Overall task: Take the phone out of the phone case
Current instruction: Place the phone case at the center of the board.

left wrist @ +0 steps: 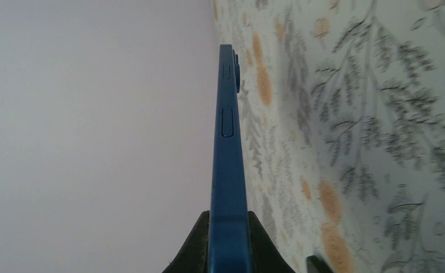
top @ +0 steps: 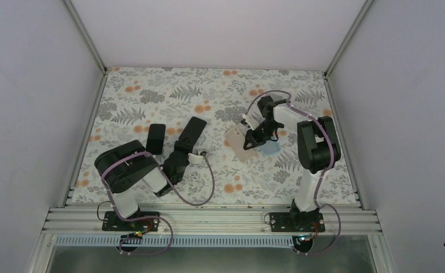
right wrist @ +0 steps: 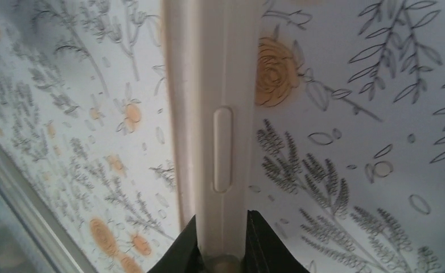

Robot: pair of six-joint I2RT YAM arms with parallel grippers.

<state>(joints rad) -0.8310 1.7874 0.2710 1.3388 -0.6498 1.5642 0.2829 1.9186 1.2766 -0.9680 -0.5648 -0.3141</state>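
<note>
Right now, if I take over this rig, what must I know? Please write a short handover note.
Left end effector: shut on a dark blue phone.
Right end effector: letting go of the phone's edges.
The phone case lies on the table beside that end effector, empty as far as the top view shows.
Done: phone appears out of the case.
To do: probably only finish setting down and releasing both phones.

**Phones left, case right**

Right of centre, the phone (top: 235, 147) sits in the right gripper (top: 250, 141), the phone case (top: 271, 149) just right of it. Left of centre, the left gripper (top: 182, 149) holds a second phone (top: 190, 132), a third phone (top: 155, 138) to its left.
</note>
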